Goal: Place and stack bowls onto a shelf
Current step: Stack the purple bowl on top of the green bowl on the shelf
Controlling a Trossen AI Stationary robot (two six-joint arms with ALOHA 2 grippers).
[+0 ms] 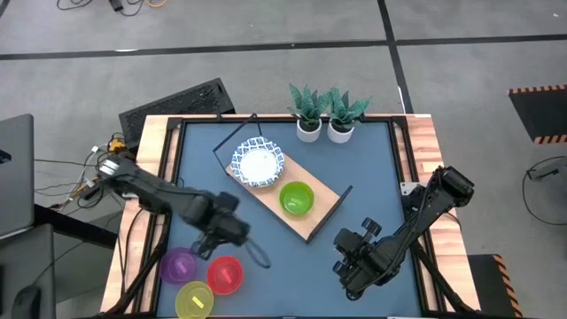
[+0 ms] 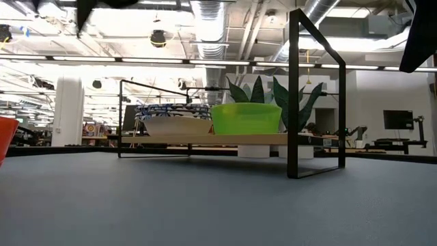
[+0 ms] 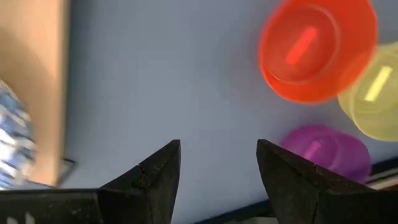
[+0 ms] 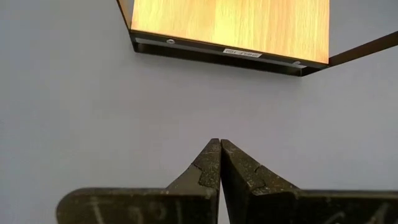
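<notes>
Fingers of the left gripper spread apart, empty, near red bowl.

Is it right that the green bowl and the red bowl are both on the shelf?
No. Only the green bowl is on the shelf; the red bowl sits on the table beside the purple and yellow ones, as the high view shows.

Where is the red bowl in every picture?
High view: the red bowl sits on the table near the front left, beside the purple bowl.
Low view: only an orange-red sliver at the left edge.
Left wrist view: it shows beside the yellow bowl.
Right wrist view: not in it.
Shared landmark: the shelf.
</notes>
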